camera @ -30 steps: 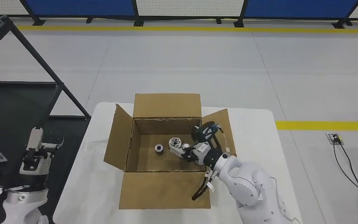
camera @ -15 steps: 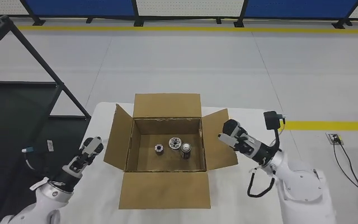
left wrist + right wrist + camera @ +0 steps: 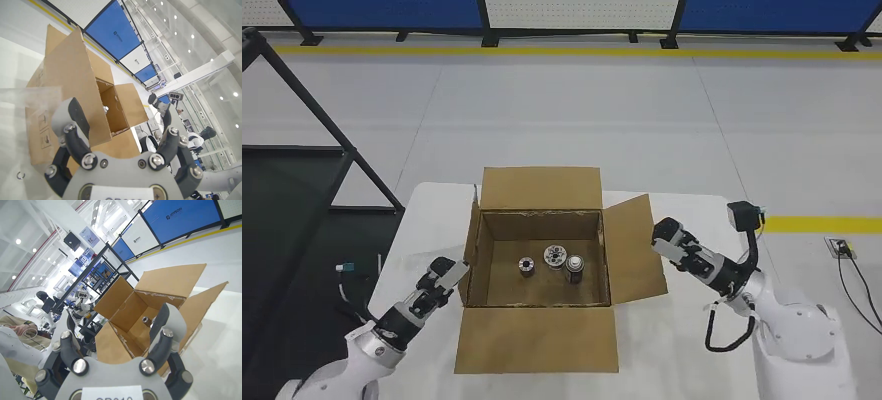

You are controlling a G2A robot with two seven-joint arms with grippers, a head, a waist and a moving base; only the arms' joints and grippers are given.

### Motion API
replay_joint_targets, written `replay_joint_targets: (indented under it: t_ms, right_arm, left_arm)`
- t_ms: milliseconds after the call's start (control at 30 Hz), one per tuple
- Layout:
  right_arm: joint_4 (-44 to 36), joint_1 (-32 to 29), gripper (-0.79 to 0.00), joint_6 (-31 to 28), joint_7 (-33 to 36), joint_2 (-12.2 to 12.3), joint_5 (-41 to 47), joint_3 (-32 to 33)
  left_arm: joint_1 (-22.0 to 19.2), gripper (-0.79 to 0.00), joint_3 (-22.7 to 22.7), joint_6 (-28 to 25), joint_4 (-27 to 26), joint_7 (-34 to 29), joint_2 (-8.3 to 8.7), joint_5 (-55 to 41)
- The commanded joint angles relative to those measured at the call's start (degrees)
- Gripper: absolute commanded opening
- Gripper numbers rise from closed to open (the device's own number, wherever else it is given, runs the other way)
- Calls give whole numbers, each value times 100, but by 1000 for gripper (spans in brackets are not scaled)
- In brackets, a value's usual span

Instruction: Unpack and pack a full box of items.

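Open cardboard box [image 3: 538, 340] at the middle of the white table [image 3: 692, 340]. On the box floor, three small metal parts [image 3: 556, 257] close together in a short row. Back, front and right flaps of the box splayed outward; left flap [image 3: 473, 250] standing close to upright.

Just outside that left flap, left gripper [image 3: 447, 273], claw spread wide, nothing held. Seen from its own wrist, the flap's outer face right beside one finger [image 3: 77, 113]; touching or not, impossible to tell.

Just past the outer edge of the box's right flap [image 3: 632, 250], right gripper [image 3: 667, 237], pointed toward the box, claw likewise spread, nothing between the fingers. Seen from the right wrist, one of the metal parts lying on the box floor beyond the near flap.
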Motion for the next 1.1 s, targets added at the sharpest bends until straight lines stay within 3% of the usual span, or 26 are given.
replay_joint_targets:
  t_ms: [0,133,300,433,767,1067]
  right_arm:
    - [159,48,0,75,145,36,246,33]
    - [580,279,0,374,346,114,425,82]
    - [968,476,0,637,91,181,234,65]
    - [1163,614,0,860,384,240,188,-85]
    - [1476,871,0,430,1187,344,808,-554]
    - [1933,1253,0,98,1655,343,1932,-1187]
  left_arm:
    - [-22,0,128,37,-13,45,-2,68]
    - [-99,0,361,144,1,115,-5,164]
    - [-172,0,606,202,25,83,0,308]
    - [-233,0,775,245,102,86,2,415]
    - [-394,0,1094,349,317,111,9,626]
    - [-477,0,1269,422,458,212,10,675]
